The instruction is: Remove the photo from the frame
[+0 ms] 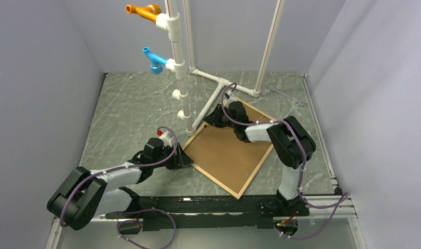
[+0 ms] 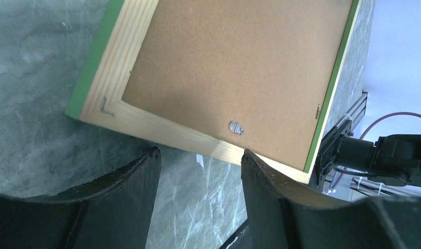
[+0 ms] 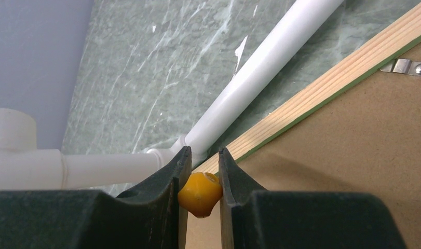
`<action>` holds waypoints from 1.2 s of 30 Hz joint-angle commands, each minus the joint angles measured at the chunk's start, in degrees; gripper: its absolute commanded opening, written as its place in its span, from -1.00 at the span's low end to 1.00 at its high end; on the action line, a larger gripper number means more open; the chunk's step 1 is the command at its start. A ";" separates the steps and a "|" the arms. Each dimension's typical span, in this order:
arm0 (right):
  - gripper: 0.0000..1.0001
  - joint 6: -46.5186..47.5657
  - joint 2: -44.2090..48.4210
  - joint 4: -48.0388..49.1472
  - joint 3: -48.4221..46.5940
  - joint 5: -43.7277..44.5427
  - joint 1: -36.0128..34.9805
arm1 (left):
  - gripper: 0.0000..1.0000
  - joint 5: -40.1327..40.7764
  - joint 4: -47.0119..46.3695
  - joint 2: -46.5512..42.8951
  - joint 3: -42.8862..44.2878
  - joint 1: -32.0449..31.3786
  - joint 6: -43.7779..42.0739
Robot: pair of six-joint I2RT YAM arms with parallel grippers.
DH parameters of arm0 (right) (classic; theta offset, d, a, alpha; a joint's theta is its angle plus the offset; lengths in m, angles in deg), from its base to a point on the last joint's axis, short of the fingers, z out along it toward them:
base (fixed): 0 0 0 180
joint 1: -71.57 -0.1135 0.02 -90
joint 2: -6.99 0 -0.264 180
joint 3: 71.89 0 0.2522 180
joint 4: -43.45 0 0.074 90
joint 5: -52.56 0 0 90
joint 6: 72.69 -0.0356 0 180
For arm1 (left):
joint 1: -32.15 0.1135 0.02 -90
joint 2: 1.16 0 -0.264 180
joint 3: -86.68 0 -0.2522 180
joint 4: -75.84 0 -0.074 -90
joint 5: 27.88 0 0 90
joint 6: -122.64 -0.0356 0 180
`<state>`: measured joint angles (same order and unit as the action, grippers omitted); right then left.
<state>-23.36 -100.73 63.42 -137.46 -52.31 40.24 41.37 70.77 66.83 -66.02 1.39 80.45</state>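
The frame lies face down on the table, its pale wood back and green edges showing. A brown backing board fills it, so the photo is hidden. My left gripper sits at the frame's near-left rail, open, its fingertips just short of the wood with only table between them. A metal turn clip sits on the board just ahead. My right gripper is at the middle of the far-left rail, shut on a small orange knob over the board beside the rail.
A white pipe stand rises just behind the frame, carrying orange and blue fittings. One of its base pipes runs along the frame's far rail. A wrench lies at the back right. Another clip holds the board.
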 commanded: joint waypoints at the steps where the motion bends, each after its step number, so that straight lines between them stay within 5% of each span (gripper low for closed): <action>1: -1.00 -1.74 -2.00 3.50 1.19 -5.88 -1.79 | 0.25 -0.71 -1.82 0.24 1.23 0.24 0.69; 25: -1.00 -5.07 -4.45 9.99 3.83 -13.42 -1.90 | 0.16 -0.62 -4.98 3.97 0.95 0.20 1.24; 36: -1.00 0.43 5.41 -2.50 7.38 -11.84 -2.50 | 0.15 -0.90 -4.68 3.61 0.56 0.18 0.76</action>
<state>-26.99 -100.27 70.20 -131.10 -61.34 38.71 39.99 67.88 69.95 -65.82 1.69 81.89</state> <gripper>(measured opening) 0.235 0.579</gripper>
